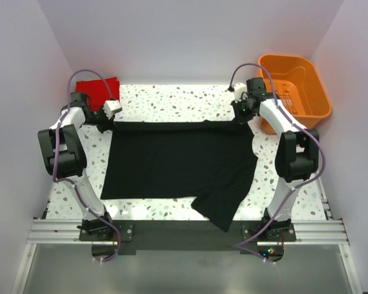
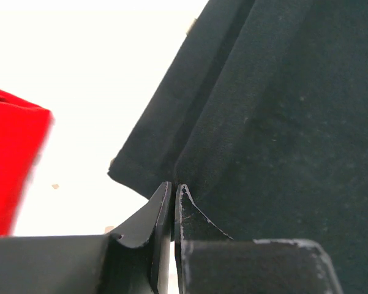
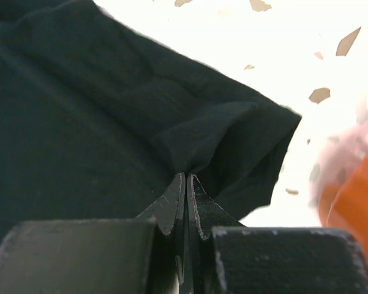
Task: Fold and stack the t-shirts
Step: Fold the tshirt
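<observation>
Light, limp and floppy by the look of it, the plain black cloth t-shirt [image 1: 177,159] lies spread mid-frame on the speckled desk [image 1: 171,101] and is best held at its upper corners, where the left end effector [image 2: 173,191] and the right end effector [image 3: 188,180] each pinch its edge.

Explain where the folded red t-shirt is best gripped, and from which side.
The red t-shirt lies as a flat folded rectangle at the table's far left corner, hemmed in by walls. Probably pinch its near right corner, coming from the table's middle, where its edges lie open.
</observation>
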